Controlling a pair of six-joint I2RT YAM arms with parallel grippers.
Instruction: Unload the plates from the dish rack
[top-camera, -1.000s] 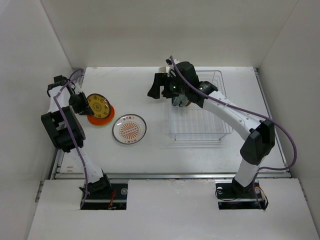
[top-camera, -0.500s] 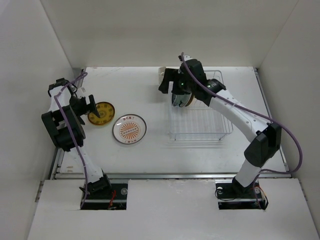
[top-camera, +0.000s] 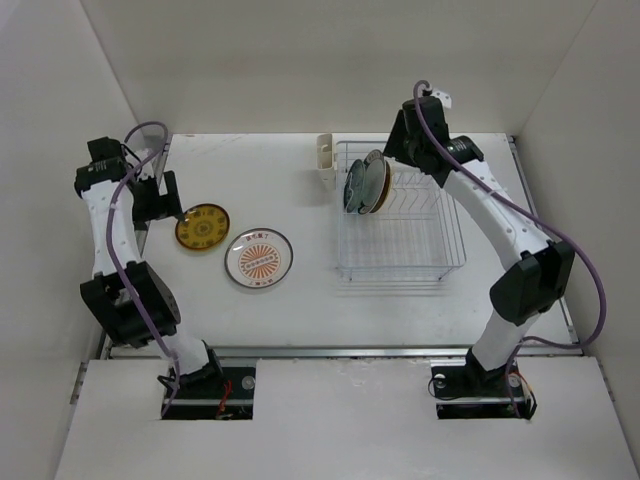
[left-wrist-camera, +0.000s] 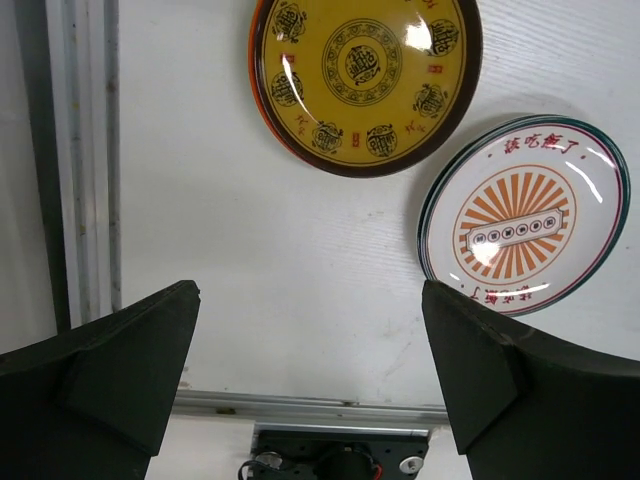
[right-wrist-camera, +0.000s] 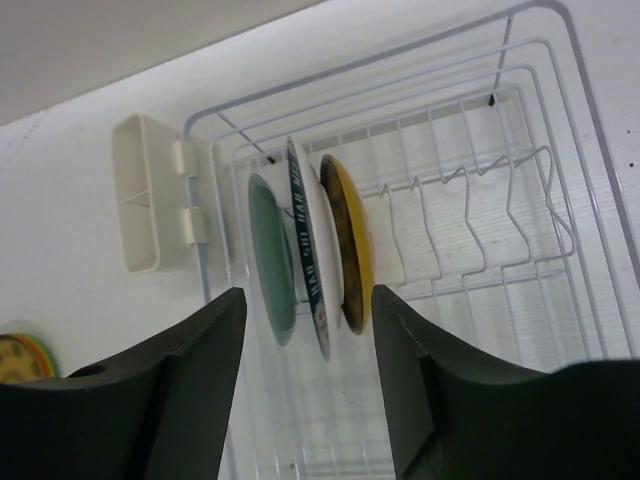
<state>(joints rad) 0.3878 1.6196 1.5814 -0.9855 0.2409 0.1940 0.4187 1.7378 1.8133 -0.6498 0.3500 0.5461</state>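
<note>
Three plates stand on edge in the dish rack (right-wrist-camera: 480, 200): a green one (right-wrist-camera: 270, 250), a white one with a dark blue rim (right-wrist-camera: 310, 250) and a yellow-brown one (right-wrist-camera: 350, 240). From above they show as a cluster (top-camera: 365, 183) at the rack's left end (top-camera: 400, 262). My right gripper (right-wrist-camera: 309, 293) hangs open above them, up by the rack's back edge (top-camera: 410, 140), touching none. A yellow patterned plate (left-wrist-camera: 365, 75) and a white sunburst plate (left-wrist-camera: 523, 230) lie flat on the table. My left gripper (left-wrist-camera: 310, 290) is open and empty, just left of the yellow plate (top-camera: 202, 226).
A white cup holder (right-wrist-camera: 145, 205) is fixed to the rack's left side. An orange rim (left-wrist-camera: 252, 35) peeks from under the yellow plate. The sunburst plate (top-camera: 258, 257) lies between the yellow plate and the rack. A metal rail (left-wrist-camera: 85, 150) runs along the table's left edge.
The left gripper let go of the yellow plate onto the orange one and drew back to the left. The right arm swung from the rack's left end to its back edge, jaws narrower.
</note>
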